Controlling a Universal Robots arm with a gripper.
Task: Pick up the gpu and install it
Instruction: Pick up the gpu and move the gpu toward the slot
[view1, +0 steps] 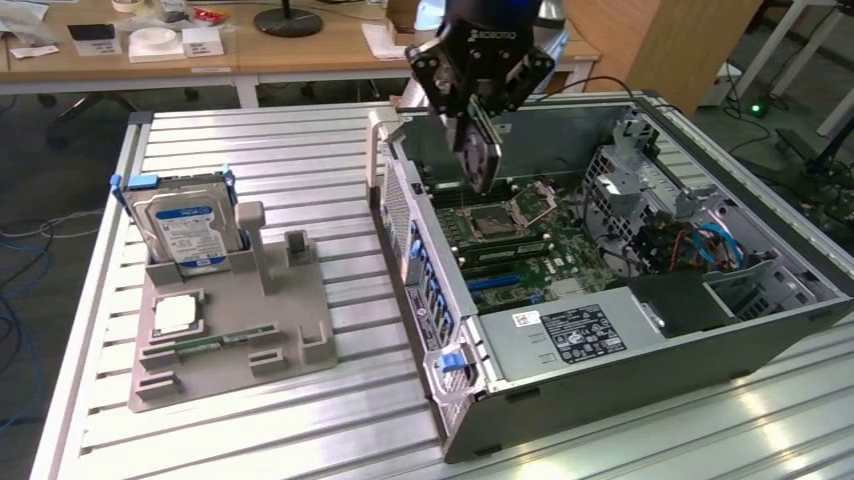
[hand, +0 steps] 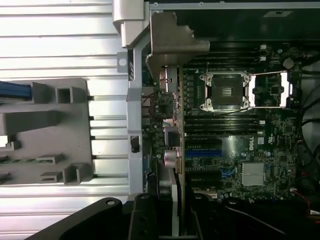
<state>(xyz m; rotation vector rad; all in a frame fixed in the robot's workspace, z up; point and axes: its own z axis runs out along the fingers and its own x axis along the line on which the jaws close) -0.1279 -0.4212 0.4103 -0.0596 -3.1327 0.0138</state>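
My gripper (view1: 477, 118) hangs over the open computer case (view1: 787, 320) and is shut on the gpu (view1: 483, 160), a thin dark card held upright and edge-on. The card's lower edge hovers above the motherboard (view1: 534, 250), close to the case's rear wall and clear of the board. In the wrist view the gpu (hand: 172, 120) runs as a narrow strip away from my gripper (hand: 171, 222), with its silver end bracket (hand: 172, 45) at the far end. Beside it lie the CPU socket (hand: 226, 91) and the blue slots (hand: 202, 150).
On the slatted table a grey fixture (view1: 300, 330) holds a silver hard drive with a blue label (view1: 187, 230), a processor chip (view1: 176, 315) and a green memory stick (view1: 214, 343). A power supply (view1: 574, 332) and cables (view1: 701, 245) crowd the case. Desks stand behind.
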